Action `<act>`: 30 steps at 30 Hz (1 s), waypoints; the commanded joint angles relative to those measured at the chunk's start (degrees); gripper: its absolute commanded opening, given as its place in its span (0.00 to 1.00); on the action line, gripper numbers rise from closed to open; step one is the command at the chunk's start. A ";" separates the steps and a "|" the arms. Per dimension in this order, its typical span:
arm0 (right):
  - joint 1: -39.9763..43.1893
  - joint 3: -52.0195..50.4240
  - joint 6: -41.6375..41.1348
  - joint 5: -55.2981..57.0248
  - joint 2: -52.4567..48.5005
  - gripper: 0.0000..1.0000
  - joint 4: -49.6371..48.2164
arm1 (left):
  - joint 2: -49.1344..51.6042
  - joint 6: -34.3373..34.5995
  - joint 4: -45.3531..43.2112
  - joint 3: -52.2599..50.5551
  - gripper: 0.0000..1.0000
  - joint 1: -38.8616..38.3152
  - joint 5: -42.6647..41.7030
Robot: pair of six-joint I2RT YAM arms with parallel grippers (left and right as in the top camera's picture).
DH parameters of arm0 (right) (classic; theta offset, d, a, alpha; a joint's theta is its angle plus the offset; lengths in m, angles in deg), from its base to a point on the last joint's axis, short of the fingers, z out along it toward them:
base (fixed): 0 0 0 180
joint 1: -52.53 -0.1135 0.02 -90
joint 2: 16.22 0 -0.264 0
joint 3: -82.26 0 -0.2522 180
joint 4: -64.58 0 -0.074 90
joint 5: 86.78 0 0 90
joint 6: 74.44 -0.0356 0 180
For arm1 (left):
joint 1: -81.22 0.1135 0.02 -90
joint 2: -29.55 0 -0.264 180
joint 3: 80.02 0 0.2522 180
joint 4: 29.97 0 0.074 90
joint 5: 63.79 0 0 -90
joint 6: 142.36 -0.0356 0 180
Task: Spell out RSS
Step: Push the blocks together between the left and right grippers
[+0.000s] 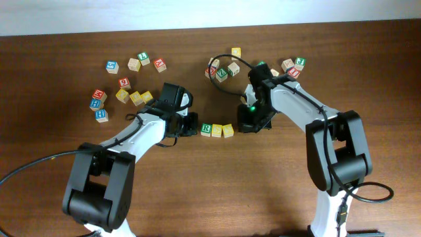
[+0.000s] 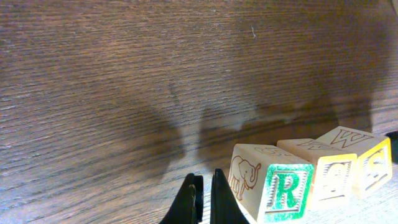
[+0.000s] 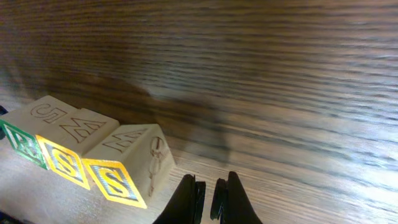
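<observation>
Three wooden cubes stand in a row touching each other: the green-faced R cube [image 1: 206,129] on the left, then two yellow-faced cubes [image 1: 217,130] [image 1: 228,130]. My left gripper [image 1: 191,125] rests just left of the row, shut and empty. In the left wrist view its tips [image 2: 205,199] sit beside the R cube [image 2: 283,186], which shows an elephant on its side. My right gripper [image 1: 248,122] is just right of the row, shut on nothing. In the right wrist view it [image 3: 206,196] is low over the table next to the nearest yellow S cube [image 3: 115,177]; the second S cube [image 3: 62,158] follows.
Other letter cubes lie scattered behind the row: a blue, red and yellow cluster at the left [image 1: 99,105], several at the back left [image 1: 138,62], a group at the back middle [image 1: 222,69], and a few at the back right [image 1: 293,66]. A black cable [image 1: 227,82] loops near the right arm.
</observation>
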 commanded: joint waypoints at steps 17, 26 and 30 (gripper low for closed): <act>-2.43 -0.57 -1.97 -0.76 -0.85 0.04 -1.29 | 0.68 1.20 0.83 -0.20 0.00 -2.86 -2.45; -2.43 -0.57 -2.05 -2.03 -0.85 0.04 -2.71 | 0.68 1.16 1.60 -0.20 0.00 -2.86 -2.45; -2.43 -0.57 -2.43 -2.03 -0.85 0.04 -2.91 | 0.68 1.16 1.55 -0.20 0.00 -2.86 -2.43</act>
